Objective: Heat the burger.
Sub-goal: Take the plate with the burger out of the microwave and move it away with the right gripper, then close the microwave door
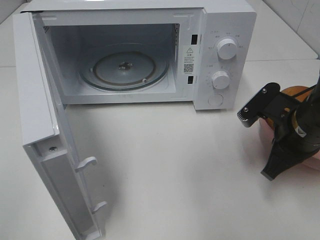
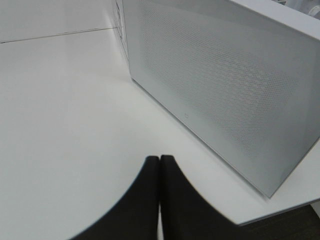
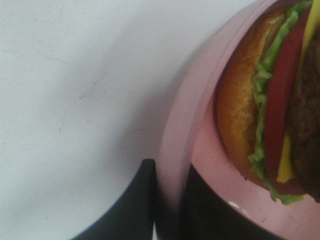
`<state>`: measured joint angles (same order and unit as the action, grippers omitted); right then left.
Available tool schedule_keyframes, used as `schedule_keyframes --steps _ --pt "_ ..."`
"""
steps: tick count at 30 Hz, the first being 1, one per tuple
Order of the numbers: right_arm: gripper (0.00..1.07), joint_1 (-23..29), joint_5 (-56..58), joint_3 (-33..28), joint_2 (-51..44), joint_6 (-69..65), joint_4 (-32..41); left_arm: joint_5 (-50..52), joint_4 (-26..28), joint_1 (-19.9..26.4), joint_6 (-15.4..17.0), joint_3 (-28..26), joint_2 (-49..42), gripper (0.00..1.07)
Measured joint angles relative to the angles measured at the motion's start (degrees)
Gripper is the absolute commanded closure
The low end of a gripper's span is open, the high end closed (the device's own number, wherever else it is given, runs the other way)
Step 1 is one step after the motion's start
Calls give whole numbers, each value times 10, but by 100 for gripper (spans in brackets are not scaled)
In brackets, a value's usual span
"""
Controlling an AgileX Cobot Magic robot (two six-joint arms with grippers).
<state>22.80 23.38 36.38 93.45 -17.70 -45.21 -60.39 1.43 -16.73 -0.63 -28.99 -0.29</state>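
table: white table (image 1: 175, 160)
far left: white microwave (image 1: 150, 30), door open
right edge: pink plate (image 3: 180, 135)

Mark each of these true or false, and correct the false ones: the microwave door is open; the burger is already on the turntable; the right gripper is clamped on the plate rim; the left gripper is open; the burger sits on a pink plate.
1. The microwave door is open. True.
2. The burger is already on the turntable. False: the turntable is bare; the burger is outside, to the right of the microwave.
3. The right gripper is clamped on the plate rim. True: one finger on each side of the rim.
4. The left gripper is open. False: its fingers are pressed together, holding nothing.
5. The burger sits on a pink plate. True.
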Motion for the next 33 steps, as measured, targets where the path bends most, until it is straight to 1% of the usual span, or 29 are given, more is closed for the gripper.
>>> schedule_keyframes --steps 4,5,6,7,8,9,10,11,12,13,14,15,16,17,18,19,20,22,23,24,25,26,27,28,29,30,31,32,33 --pt "107 0 -3 1 29 -3 -13 0 0 0 0 0 0 106" --pt "105 0 -3 2 34 -4 -17 0 0 0 0 0 0 106" --pt "99 0 -3 4 40 -10 -21 0 -1 0 0 0 0 106" --pt "99 0 -3 4 40 -10 -21 0 -1 0 0 0 0 106" --pt "90 0 -9 5 42 -19 -19 0 -1 0 0 0 0 106" --pt "86 0 -13 5 44 -25 -15 0 -1 0 0 0 0 106" --pt "86 0 -13 5 44 -25 -15 0 -1 0 0 0 0 106" --pt "73 0 -17 5 45 -36 -13 0 -1 0 0 0 0 106" --pt "67 0 -18 5 45 -40 -9 0 -1 0 0 0 0 106" --pt "67 0 -18 5 45 -40 -9 0 -1 0 0 0 0 106" --pt "58 0 -19 5 42 -44 2 0 -1 0 0 0 0 106" --pt "58 0 -19 5 42 -44 2 0 -1 0 0 0 0 106" --pt "52 0 -19 5 37 -45 21 0 -1 0 0 0 0 106" --pt "50 0 -19 5 32 -45 30 0 -1 0 0 0 0 106" --pt "50 0 -19 5 32 -45 30 0 -1 0 0 0 0 106" --pt "47 0 -18 5 17 -45 58 0 -1 0 0 0 0 106" --pt "47 0 -18 5 17 -45 58 0 -1 0 0 0 0 106" --pt "46 0 -7 17 -5 -45 109 0 -1 0 0 0 0 106" --pt "46 0 -7 17 -5 -45 109 0 -1 0 0 0 0 106" --pt "46 0 15 34 -24 -44 147 0 -1 0 0 0 0 106" --pt "46 0 27 42 -33 -43 163 0 -1 0 0 0 0 106" --pt "46 0 27 42 -33 -43 163 0 -1 0 0 0 0 106" --pt "46 0 64 65 -48 -33 202 0 -1 0 0 0 0 106" --pt "46 0 64 65 -48 -33 202 0 -1 0 0 0 0 106" --pt "45 0 105 92 -60 -17 248 0 -1 0 0 0 0 106" --pt "45 0 123 103 -64 -10 269 0 -1 0 0 0 0 106" --pt "45 0 123 103 -64 -10 269 0 -1 0 0 0 0 106" --pt "45 0 159 129 -67 9 306 0 -1 0 0 0 0 106" --pt "45 0 159 129 -67 9 306 0 -1 0 0 0 0 106"
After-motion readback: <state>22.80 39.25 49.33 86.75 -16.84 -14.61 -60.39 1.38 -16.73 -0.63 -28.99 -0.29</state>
